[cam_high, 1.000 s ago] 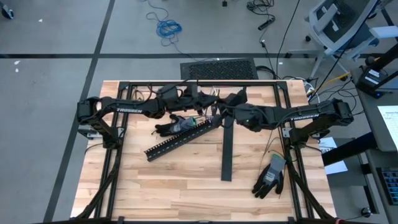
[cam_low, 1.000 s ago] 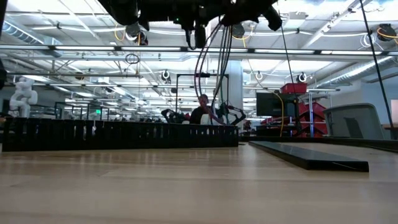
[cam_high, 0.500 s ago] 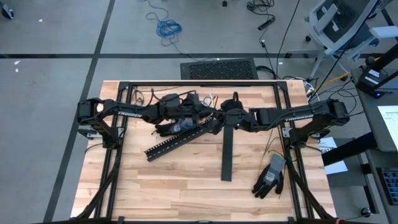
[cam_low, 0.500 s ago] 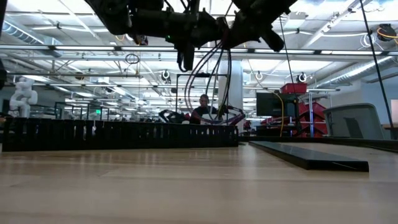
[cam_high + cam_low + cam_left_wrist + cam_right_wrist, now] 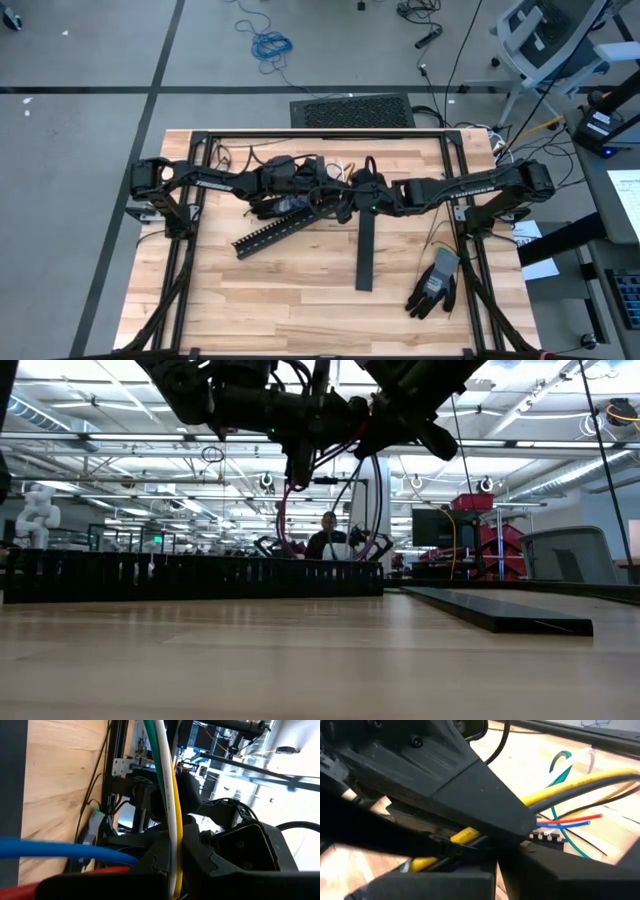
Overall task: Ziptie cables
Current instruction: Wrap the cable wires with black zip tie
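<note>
The cables [image 5: 352,500], a bundle of white, green, yellow, red and blue wires, hang in slack loops above the middle of the table. My left gripper [image 5: 322,192] and my right gripper [image 5: 358,188] meet there, both shut, only the left one on the bundle. In the left wrist view white, green and yellow wires [image 5: 167,795] run between the fingers. The right wrist view shows a yellow wire [image 5: 570,782] and loose thin wire ends beyond it. A black slotted duct [image 5: 285,225] lies on the table below the grippers. My left gripper [image 5: 175,845] pinches the white, green and yellow wires [image 5: 172,827] between its two fingers, which reach in level from the table's left. The wires run across the fingers, clear of the table. My right gripper [image 5: 495,855] is shut on nothing beside the yellow wire [image 5: 465,836], slanting down from the table's right. The bundle hangs clear of the table.
A flat black strip [image 5: 365,240] lies right of the duct. A grey and black glove [image 5: 435,283] sits near the right front corner, and a dark glove [image 5: 265,207] lies under my left arm. A black frame [image 5: 300,135] borders the table.
Both grippers have come down, and the right one has closed in toward the left one while both wrists rolled. The cable loops have sunk lower with them, still clear of the table. Both grippers stay shut.
</note>
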### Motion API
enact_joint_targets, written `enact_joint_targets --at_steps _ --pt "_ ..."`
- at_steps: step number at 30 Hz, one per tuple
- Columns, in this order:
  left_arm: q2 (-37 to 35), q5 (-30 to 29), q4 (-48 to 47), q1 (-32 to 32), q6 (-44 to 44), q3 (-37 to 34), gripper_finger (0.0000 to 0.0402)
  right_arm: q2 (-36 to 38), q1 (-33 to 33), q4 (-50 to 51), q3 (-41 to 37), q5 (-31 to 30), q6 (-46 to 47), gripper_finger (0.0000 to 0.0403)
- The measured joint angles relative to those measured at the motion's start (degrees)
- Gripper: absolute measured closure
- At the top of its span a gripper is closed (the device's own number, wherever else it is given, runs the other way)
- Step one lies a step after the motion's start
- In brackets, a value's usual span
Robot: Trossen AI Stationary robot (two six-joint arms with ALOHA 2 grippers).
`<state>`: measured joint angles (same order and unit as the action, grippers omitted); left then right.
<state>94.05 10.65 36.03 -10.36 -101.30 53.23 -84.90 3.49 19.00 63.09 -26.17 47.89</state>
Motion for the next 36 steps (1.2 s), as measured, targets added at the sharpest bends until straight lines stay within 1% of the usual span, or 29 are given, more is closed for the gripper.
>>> enact_joint_targets --at_steps 3,9,14,19,22,29,33,36 --pt "0.08 0.98 -0.26 -0.66 -0.37 0.0 0.0374 0.04 0.0 0.66 0.0 1.17 0.05 0.038" --pt "0.08 1.91 -0.57 -1.6 -0.41 0.04 0.0374 0.06 -0.09 1.32 0.0 1.07 -0.34 0.0323" --pt "0.08 2.76 -0.82 -2.78 -0.37 0.1 0.0374 0.12 -0.6 3.11 0.02 2.86 0.15 0.0278" --pt "0.08 2.44 -0.8 -4.36 -0.17 0.11 0.0374 0.12 -0.48 3.81 0.02 3.03 -1.79 0.0247" --pt "0.08 3.02 -0.76 -4.67 -0.15 0.11 0.0374 0.12 -1.02 3.87 0.02 2.75 -2.07 0.0241" --pt "0.08 4.51 -0.76 -4.95 0.11 0.11 0.0374 0.22 -2.8 4.21 0.04 2.71 -2.57 0.0242" --pt "0.08 5.44 -0.76 -5.14 0.16 0.11 0.0374 1.68 -3.13 4.41 0.02 2.83 -3.25 0.0242" --pt "0.08 5.69 -0.76 -5.68 0.32 0.11 0.0374 3.42 -3.13 4.88 0.04 4.0 -5.19 0.0242"
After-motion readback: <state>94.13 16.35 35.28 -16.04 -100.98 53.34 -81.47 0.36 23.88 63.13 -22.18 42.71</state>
